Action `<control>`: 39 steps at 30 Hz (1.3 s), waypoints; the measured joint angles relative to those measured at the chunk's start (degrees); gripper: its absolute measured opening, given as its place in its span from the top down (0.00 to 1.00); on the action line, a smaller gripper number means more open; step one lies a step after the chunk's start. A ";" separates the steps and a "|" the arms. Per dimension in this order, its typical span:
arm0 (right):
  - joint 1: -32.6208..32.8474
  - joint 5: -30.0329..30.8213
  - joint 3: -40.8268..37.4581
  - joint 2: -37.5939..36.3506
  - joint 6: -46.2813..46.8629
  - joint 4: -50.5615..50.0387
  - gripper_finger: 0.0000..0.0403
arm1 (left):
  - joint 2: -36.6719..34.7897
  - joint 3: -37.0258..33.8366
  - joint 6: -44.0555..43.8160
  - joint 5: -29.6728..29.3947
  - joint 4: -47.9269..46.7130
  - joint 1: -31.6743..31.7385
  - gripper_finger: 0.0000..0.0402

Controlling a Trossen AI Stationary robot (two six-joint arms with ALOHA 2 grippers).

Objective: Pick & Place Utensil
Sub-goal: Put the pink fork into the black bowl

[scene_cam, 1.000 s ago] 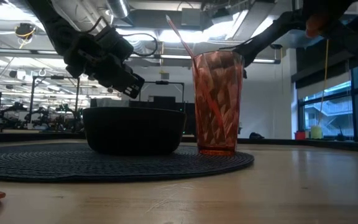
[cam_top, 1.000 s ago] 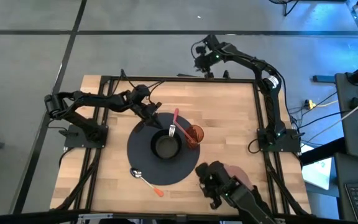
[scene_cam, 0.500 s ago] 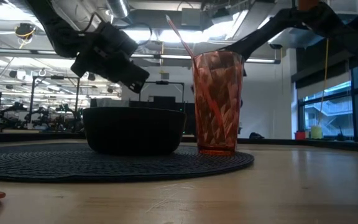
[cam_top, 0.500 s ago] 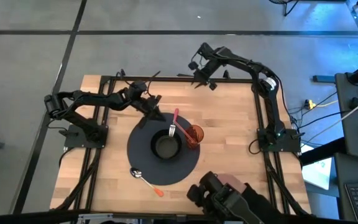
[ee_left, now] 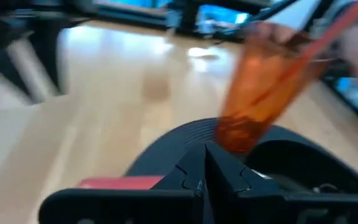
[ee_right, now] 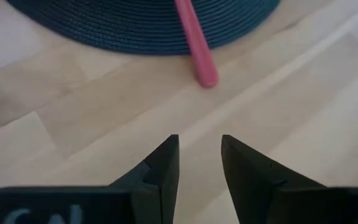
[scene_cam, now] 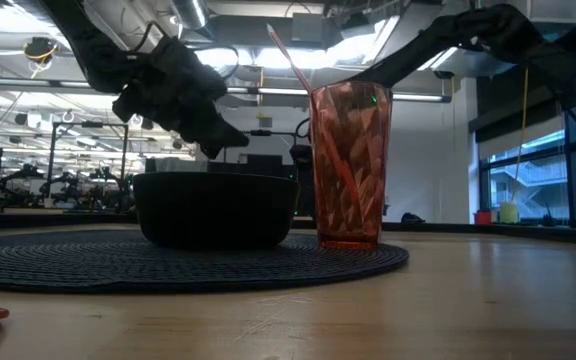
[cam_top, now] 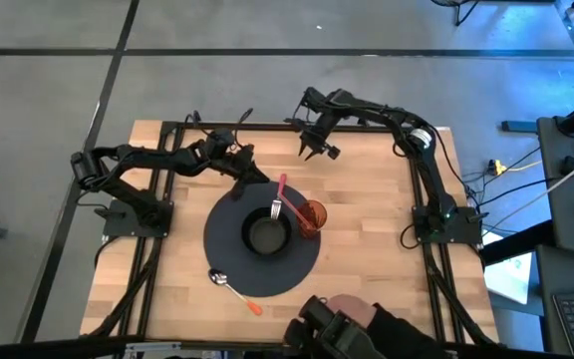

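Observation:
A fork with a pink handle leans on the far rim of the black bowl, handle slanting up toward the far edge. The bowl and an orange cup stand on a dark round placemat. A spoon with an orange handle lies on the mat's near edge. My right gripper hovers open beyond the fork's handle end, with nothing between its fingers. My left gripper is shut and empty, above the mat's far left edge, just left of the fork.
A person's hand and dark sleeve reach in at the table's near edge, right of the spoon. Bare wood lies to the right of the mat and along the far edge. The low view shows the cup right of the bowl.
My right gripper has come from the table's far edge toward the near left and down, turning as it went, and now stands just beyond the fork's handle end. My left gripper has rolled at the wrist, staying near the bowl's far left. The person's hand has shifted left along the near edge.

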 joint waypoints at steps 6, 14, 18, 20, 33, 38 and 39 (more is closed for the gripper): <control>1.34 -0.63 0.00 0.20 0.09 -0.44 0.70 | 0.00 0.00 -1.74 -2.58 -2.81 1.33 0.99; 3.67 -2.44 0.00 0.73 0.42 2.01 0.70 | 0.00 0.00 -2.83 -3.58 -4.16 1.34 0.99; 4.81 -1.78 0.00 1.83 0.79 3.36 0.70 | 0.00 0.00 -3.01 -4.03 -5.66 1.34 0.99; 5.27 -0.55 0.00 2.59 1.10 4.04 0.70 | 0.00 0.00 -3.01 -4.00 -5.73 1.32 0.99; 7.55 -1.96 0.00 3.31 0.29 6.61 0.68 | 0.00 0.00 -2.72 -3.85 -5.83 0.30 0.99; 8.47 -1.10 0.00 3.69 4.02 10.43 0.58 | 0.00 0.00 -2.60 -3.84 -5.83 0.14 0.99; 8.62 -0.69 0.00 3.67 4.38 10.92 0.57 | 0.00 0.00 -2.64 -3.87 -5.83 0.14 0.99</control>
